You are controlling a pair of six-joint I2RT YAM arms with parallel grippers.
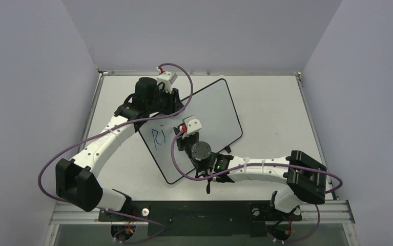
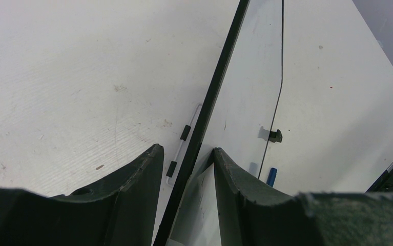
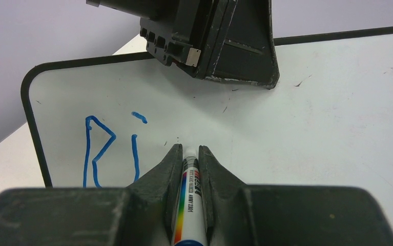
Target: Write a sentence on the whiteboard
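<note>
The left gripper [image 1: 176, 104] straddles the far edge of the whiteboard [image 1: 212, 110]; whether it truly pinches, I cannot tell. The sentence [image 3: 135, 154], only "Ri" so far, lies just left of the marker [image 3: 186, 205], which the right gripper [image 3: 188, 149] clamps tight, pointing straight at the board. Only the right wrist view shows its tip; overhead, the wrist hides it.

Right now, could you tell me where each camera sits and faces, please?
Top external: above, behind the robot, looking down on whiteboard; left arm, right arm show.
Left wrist: on left arm, looking along left hand astride the whiteboard's edge.
Right wrist: on right arm, facing the whiteboard; right hand grips marker.
Shared: top and right wrist show blue lettering.
</note>
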